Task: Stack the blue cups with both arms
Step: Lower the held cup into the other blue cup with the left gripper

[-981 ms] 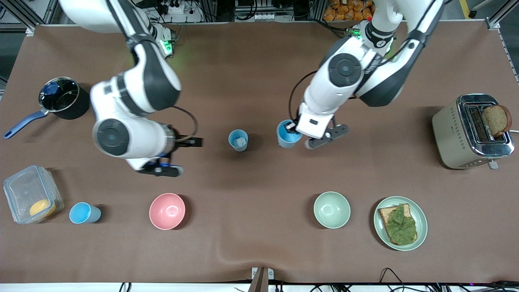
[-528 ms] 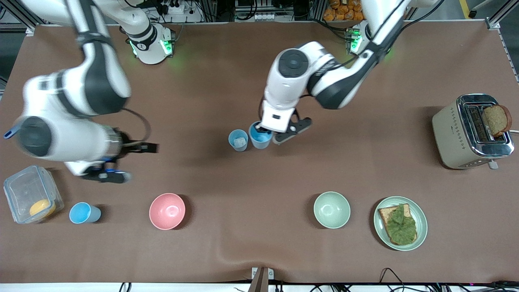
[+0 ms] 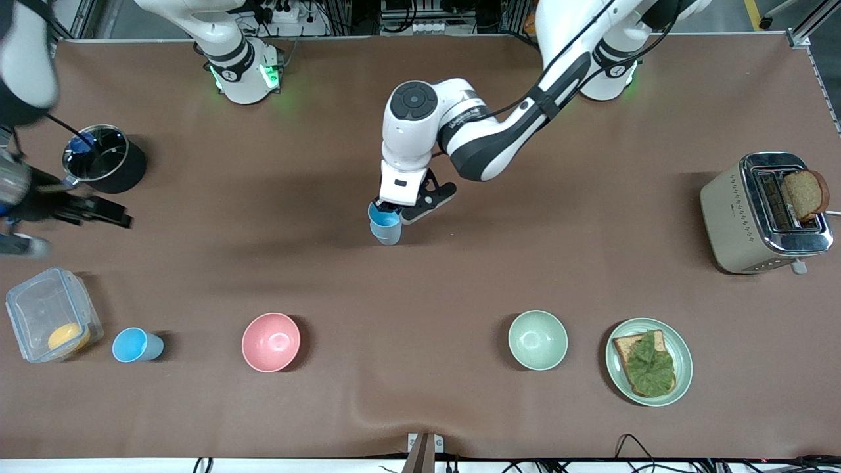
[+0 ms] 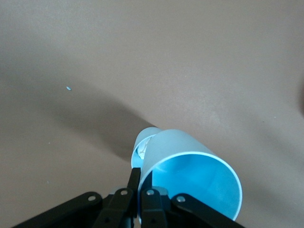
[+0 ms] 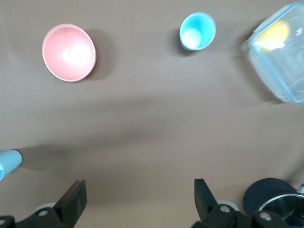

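I have the left gripper (image 3: 392,211) over the middle of the table, its fingers clamped on the rim of a blue cup (image 4: 192,175) that hangs tilted directly above a second blue cup (image 3: 386,233) standing on the brown table cover (image 3: 420,282); in the left wrist view the lower cup's rim (image 4: 145,142) peeks out just past the held one, and I cannot tell whether the two touch. Taking that standing cup as my landmark, the cover around it is bare on every side. The pink bowl (image 3: 271,341) and the pale green bowl (image 3: 537,339) sit nearer to the front camera than it, one toward each end of the table, both well apart from it. A third blue cup (image 3: 135,345) stands near the table's front edge toward the right arm's end, just beside a clear lidded container (image 3: 49,322) with something yellow inside. The right gripper (image 3: 62,210) hangs at that same end, over the cover beside the dark saucepan (image 3: 105,161), its fingers spread wide with nothing between them. My count: three blue cups, two bowls, one saucepan, one container, one toaster (image 3: 765,213) with a slice of bread, one plate (image 3: 649,361) with a topped slice of bread.
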